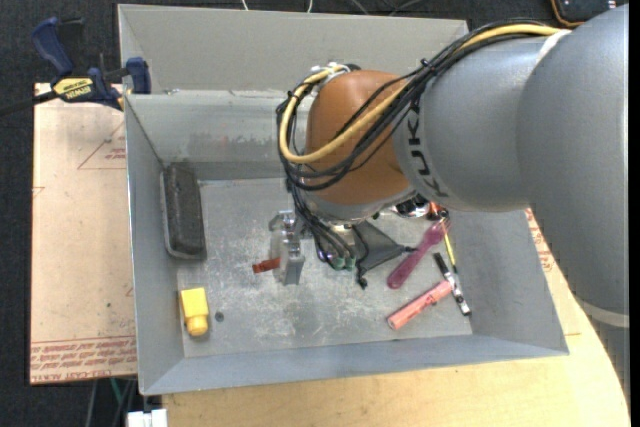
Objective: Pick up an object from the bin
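Arm extends leftward, hand pointing down.

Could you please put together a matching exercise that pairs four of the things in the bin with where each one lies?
Things
1. dark grey block
2. yellow block
3. light pink marker
4. small red piece

Places in the bin
A. mid-floor, just to the view's left of the gripper
B. front right of the floor
C. along the wall on the view's left
D. front corner on the view's left

Pairs: 1-C, 2-D, 3-B, 4-A
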Motion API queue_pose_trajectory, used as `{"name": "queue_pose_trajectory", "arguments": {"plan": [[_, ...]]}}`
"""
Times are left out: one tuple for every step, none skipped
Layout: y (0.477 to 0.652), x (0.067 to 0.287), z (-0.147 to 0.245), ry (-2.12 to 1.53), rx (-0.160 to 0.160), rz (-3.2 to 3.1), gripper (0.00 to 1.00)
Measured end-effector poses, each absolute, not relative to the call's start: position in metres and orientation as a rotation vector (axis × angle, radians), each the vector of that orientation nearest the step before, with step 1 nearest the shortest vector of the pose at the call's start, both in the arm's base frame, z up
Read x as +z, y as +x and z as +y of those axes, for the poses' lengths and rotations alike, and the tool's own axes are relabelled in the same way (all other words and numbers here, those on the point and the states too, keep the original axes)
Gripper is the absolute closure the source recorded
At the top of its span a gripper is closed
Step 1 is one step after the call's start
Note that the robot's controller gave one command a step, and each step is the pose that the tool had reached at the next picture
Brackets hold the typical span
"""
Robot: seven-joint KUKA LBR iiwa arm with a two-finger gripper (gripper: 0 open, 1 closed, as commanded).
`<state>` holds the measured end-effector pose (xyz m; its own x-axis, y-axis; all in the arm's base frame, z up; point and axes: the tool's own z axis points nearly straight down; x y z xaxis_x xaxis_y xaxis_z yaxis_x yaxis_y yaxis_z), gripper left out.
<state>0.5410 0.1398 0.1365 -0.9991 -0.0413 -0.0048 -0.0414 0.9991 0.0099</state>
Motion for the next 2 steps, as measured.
{"name": "queue_pose_trajectory", "arguments": {"plan": [[0.541,0.140,0.140,-0.064,0.017,3.135,1.00],[0.541,0.153,0.140,-0.064,0.018,3.135,1.00]]}}
